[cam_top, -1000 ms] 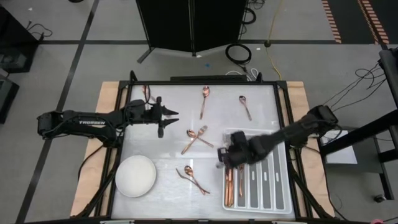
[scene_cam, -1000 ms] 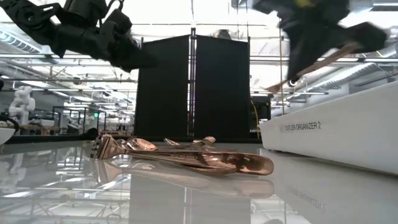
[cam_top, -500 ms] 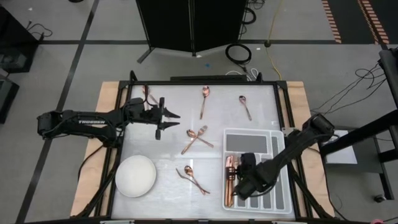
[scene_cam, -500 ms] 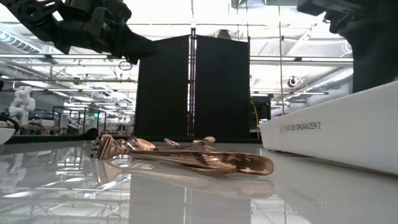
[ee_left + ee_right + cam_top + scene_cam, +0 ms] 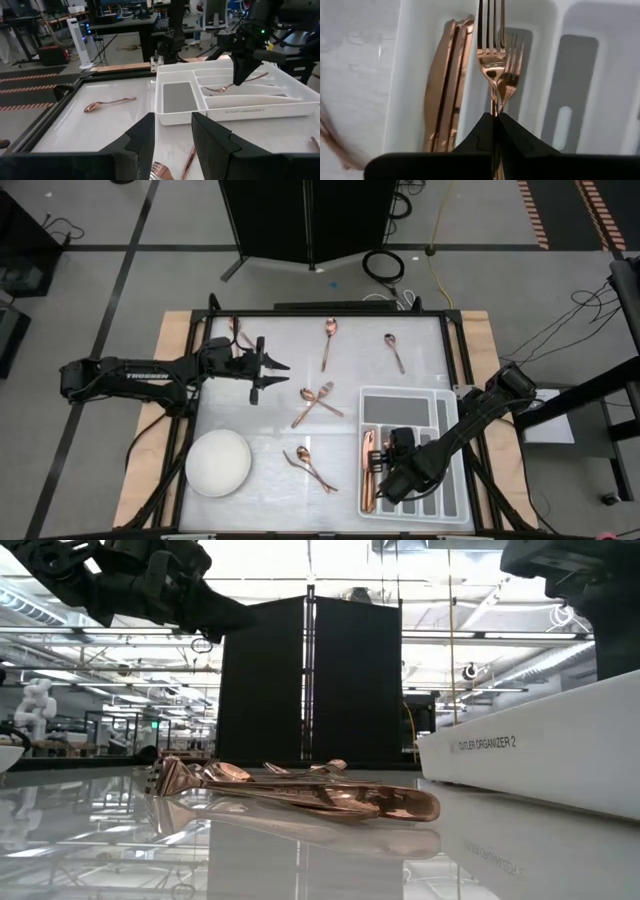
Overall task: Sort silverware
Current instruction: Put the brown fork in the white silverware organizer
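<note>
Gripping fork (image 5: 492, 60), right fingers (image 5: 492, 120) sank into tray (image 5: 448, 480); left fingers (image 5: 268, 372) parted, turned slightly.

Polished metal on gloss white

Slim copper-toned metal fork (image 5: 492, 60) gleams mirror-bright; the white divided plastic tray (image 5: 410, 75) looks smooth, the white tabletop (image 5: 200, 860) glossy and reflective.

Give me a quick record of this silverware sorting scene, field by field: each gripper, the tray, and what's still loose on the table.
right gripper: shut on a fork, over the organizer tray
left gripper: open, empty, raised above the table's far left part
tray contents: knives in the leftmost long slot; another fork in the next slot
loose silverware: spoons and other pieces scattered on the table
bowl: white, near left corner
</note>
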Robot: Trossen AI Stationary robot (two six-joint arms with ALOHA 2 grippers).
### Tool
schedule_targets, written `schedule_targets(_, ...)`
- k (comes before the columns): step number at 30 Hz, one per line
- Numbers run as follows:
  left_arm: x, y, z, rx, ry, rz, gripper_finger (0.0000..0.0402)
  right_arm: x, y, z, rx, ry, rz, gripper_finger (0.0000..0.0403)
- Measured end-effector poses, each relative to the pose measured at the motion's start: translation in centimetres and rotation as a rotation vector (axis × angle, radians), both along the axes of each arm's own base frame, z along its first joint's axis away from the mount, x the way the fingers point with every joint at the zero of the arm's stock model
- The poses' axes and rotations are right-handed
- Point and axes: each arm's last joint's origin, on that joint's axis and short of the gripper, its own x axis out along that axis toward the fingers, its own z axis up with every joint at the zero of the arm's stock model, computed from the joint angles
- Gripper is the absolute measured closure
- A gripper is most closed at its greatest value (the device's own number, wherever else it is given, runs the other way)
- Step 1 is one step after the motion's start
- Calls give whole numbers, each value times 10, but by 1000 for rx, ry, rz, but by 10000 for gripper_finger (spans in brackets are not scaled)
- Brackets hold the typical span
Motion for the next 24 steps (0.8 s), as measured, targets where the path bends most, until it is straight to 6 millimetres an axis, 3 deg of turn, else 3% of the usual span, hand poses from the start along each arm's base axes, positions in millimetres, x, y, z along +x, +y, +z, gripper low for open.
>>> schedule_targets(4, 0, 0, 0, -5, 0, 0, 272, -1, 0, -2, -2, 31, -4, 402)
schedule_targets(14, 0, -1, 2, -51, -11, 3, 272, 10, 13, -31, 39, 64, -1, 399)
schedule_targets(24, 0, -1, 1, -50, -10, 3, 272, 11, 13, -34, 64, 79, -17, 337)
